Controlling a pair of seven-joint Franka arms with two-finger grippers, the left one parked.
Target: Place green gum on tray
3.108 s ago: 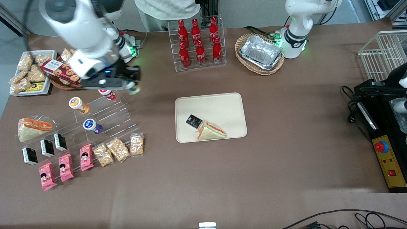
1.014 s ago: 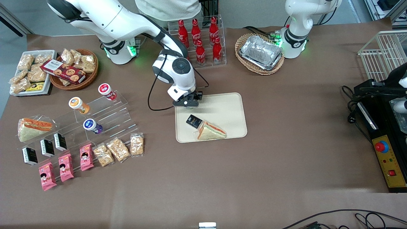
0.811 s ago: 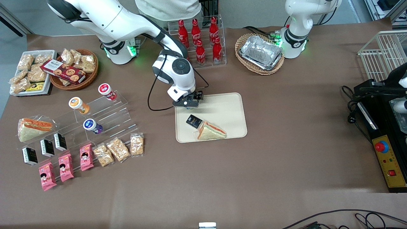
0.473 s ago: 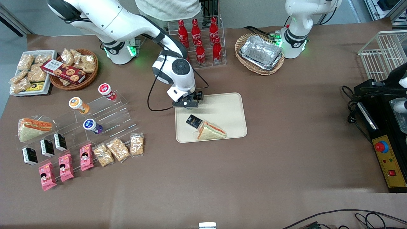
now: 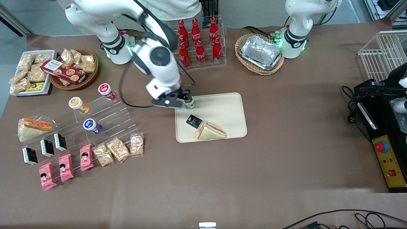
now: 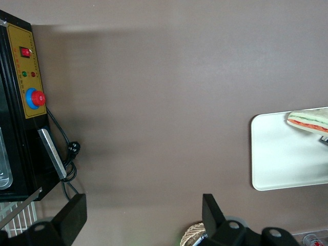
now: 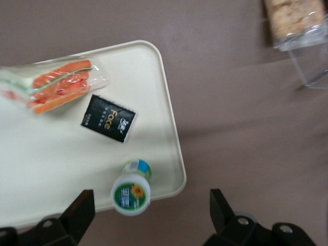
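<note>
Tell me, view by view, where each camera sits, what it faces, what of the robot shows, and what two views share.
Front view: high, facing both arms over the table; gripper hangs above the tray, by the green gum.
Right wrist view: on the working arm, looking down at gum, black packet, sandwich; finger bases show.
Left wrist view: parked arm, looking down; finger bases show.
Shared: all three show tray and sandwich.

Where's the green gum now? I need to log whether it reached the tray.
The green gum stands on the tray, in the corner toward the working arm's end, farther from the front camera than the black packet. The tool is open well above it, moving away.
</note>
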